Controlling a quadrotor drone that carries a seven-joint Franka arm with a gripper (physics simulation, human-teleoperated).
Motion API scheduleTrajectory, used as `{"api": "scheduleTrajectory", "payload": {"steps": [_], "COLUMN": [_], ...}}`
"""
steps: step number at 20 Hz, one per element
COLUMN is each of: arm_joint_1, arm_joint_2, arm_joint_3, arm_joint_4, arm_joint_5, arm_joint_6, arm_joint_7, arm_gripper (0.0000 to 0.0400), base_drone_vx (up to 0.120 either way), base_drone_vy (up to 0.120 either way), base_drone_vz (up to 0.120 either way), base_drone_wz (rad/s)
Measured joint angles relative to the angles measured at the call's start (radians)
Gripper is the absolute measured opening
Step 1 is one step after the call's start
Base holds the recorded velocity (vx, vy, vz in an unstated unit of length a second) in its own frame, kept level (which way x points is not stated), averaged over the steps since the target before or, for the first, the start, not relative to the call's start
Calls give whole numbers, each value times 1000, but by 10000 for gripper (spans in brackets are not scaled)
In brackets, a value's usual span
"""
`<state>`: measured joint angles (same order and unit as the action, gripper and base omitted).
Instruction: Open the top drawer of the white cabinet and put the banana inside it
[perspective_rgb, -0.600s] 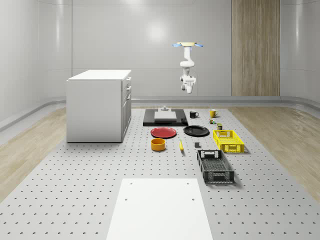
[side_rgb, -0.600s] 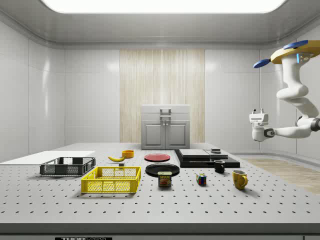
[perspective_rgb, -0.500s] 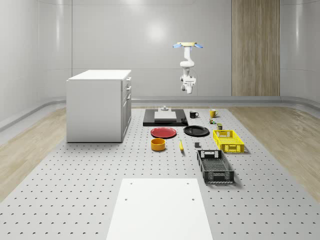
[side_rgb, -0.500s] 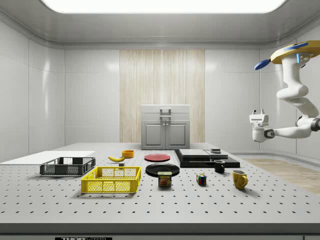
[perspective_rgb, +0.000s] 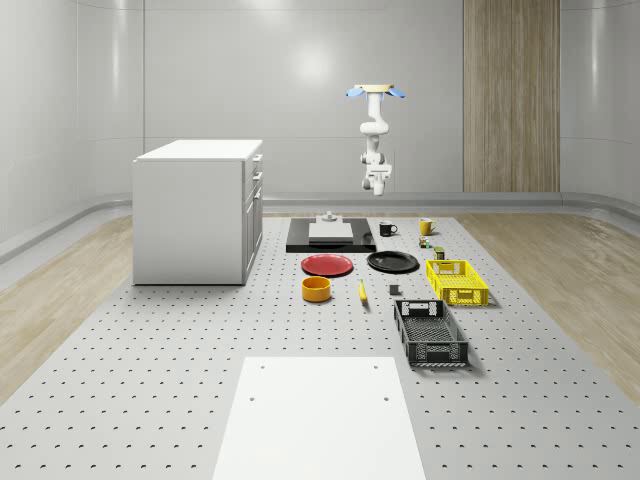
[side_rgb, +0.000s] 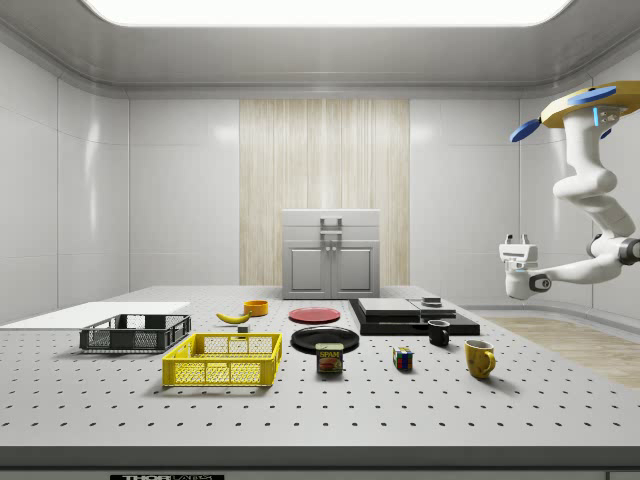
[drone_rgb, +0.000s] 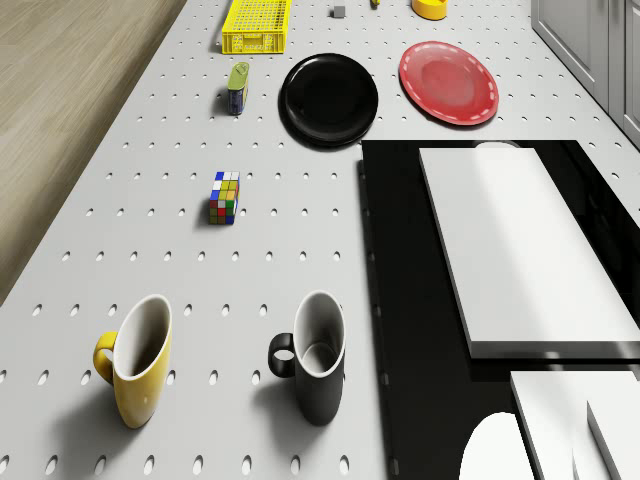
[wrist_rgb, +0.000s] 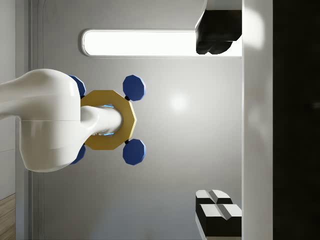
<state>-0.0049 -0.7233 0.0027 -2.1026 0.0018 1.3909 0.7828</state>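
The white cabinet (perspective_rgb: 195, 212) stands at the whole-scene view's left, and its drawers (side_rgb: 331, 228) are shut. The yellow banana (perspective_rgb: 362, 291) lies on the table beside an orange bowl (perspective_rgb: 316, 289); the side view shows the banana (side_rgb: 233, 317) too. The drone (perspective_rgb: 376, 91) hovers high over the table's far end, above the two mugs. My gripper (side_rgb: 517, 239) hangs below it, turned upward, far from both cabinet and banana. In the wrist view the gripper (wrist_rgb: 218, 120) is open and holds nothing, facing the drone's body (wrist_rgb: 107, 120).
Below the drone are a yellow mug (drone_rgb: 138, 360), a black mug (drone_rgb: 315, 355), a Rubik's cube (drone_rgb: 224, 197) and a black slab (drone_rgb: 400, 300) bearing white blocks. A black plate (drone_rgb: 329, 98), red plate (drone_rgb: 449, 82), yellow crate (perspective_rgb: 456, 281) and black crate (perspective_rgb: 430, 333) lie farther along.
The arm's wrist has turned and the gripper has sunk a little in the side view. The drone has hardly shifted. Nothing on the table has moved.
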Motion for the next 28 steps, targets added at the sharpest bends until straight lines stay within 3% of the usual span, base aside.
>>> {"api": "scheduleTrajectory", "payload": {"steps": [7, 20, 21, 23, 28], "arm_joint_1": [-1, -3, 0, 30, 119], "arm_joint_2": [19, 18, 18, 18, 2], "arm_joint_3": [1, 2, -18, -167, -460], "arm_joint_4": [51, 59, 58, 34, -114], "arm_joint_5": [0, 1, 35, 267, 716], "arm_joint_6": [-26, -25, -25, -28, -32], "arm_joint_7": [-1, -1, -3, -39, -114], "arm_gripper": [400, 400, 400, 400, 400], "base_drone_vx": [120, 120, 120, 120, 120], "base_drone_vy": [-120, -120, -120, -120, -120], "base_drone_vz": [6, 120, 120, 120, 120], "base_drone_wz": [0, 0, 0, 0, 0]}}
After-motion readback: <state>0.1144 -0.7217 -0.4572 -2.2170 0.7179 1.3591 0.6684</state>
